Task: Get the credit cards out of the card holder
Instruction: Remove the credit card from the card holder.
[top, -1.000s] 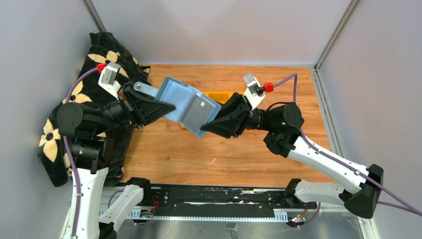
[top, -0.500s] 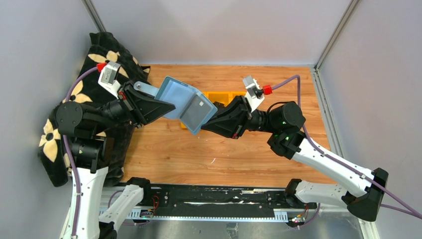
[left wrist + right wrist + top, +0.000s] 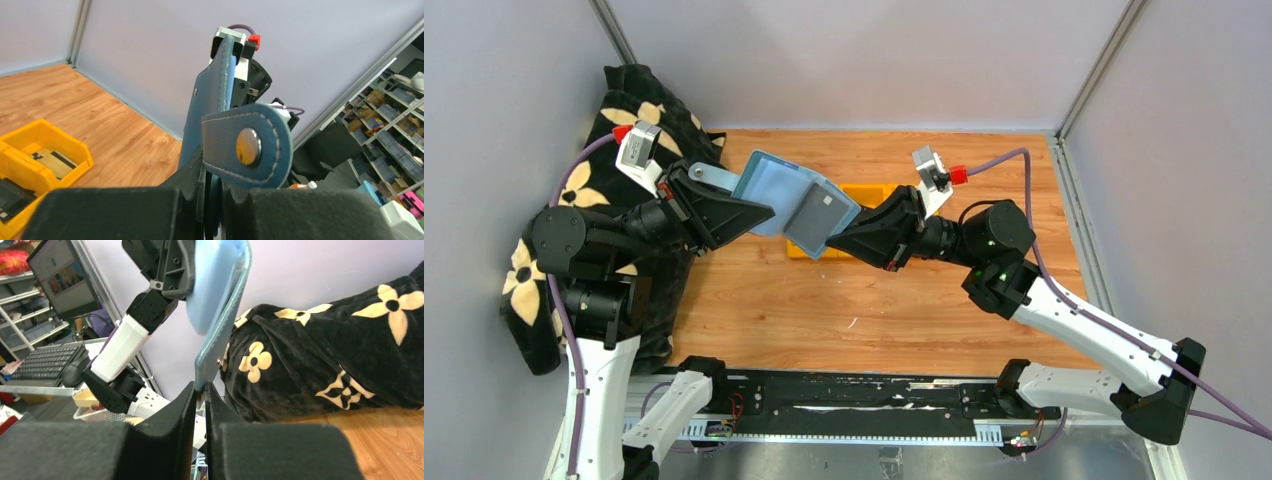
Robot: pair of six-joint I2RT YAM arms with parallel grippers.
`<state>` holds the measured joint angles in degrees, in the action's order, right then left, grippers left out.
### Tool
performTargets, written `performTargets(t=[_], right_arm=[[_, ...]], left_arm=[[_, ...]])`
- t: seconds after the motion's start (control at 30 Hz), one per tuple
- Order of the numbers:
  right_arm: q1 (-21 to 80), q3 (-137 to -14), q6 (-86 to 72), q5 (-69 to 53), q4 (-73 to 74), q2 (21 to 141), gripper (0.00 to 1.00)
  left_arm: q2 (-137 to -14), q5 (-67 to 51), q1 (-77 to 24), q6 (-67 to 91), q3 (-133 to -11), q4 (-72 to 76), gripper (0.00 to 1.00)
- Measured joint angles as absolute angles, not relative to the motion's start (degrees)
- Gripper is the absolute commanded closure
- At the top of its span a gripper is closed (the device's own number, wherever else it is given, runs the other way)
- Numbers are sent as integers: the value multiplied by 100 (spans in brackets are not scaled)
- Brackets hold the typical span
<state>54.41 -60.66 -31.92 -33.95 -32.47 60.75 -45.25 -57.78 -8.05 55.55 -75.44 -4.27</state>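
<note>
The card holder (image 3: 789, 200) hangs open in mid-air at the centre of the top view, above the surface (image 3: 824, 310), stretched between both arms. The left tool (image 3: 760, 213) is clamped on its left half, by the strap tab (image 3: 247, 145) with the round snap. In that arm's wrist view the fingers press tight on the teal material. The right tool (image 3: 833, 243) reaches in from the lower right, its fingers (image 3: 180, 410) closed to a thin slit on the bottom edge of the other flap.

A silvery-grey credit card (image 3: 821, 213) sits in the pale-blue pocket just above that grip. Whether the card is pinched along with the flap, I cannot tell. To my eye this is the step of getting a purchase on the first card. The next move calls for a grip on the card alone, then a pull along the pocket while the left side holds firm. The yellow bins (image 3: 864, 192) lie just beyond, towards the top of the frame.
</note>
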Motion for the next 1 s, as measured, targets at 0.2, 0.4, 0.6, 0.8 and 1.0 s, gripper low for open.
performTargets(t=[0.2, 0.4, 0.6, 0.8, 1.0], right_arm=[[5441, -6215, -3181, -2853, -3140, 6191, 73], [5441, -6213, -3282, -2801, -3293, 6270, 66], [5441, -5994, -3415, -3227, -3677, 6093, 61], [5441, -5730, -3428, -3542, -3719, 5806, 74], [5441, -5730, -3378, -3621, -3726, 5780, 86]], left_arm=[[-4523, -5837, -805, 5618, -7544, -427, 100], [-4523, -5885, -805, 5618, -7544, -427, 100], [-4523, -5900, -805, 5618, -7544, -427, 100], [-4523, -5900, -805, 5618, -7544, -427, 100], [-4523, -5900, -805, 5616, -7575, -458, 100]])
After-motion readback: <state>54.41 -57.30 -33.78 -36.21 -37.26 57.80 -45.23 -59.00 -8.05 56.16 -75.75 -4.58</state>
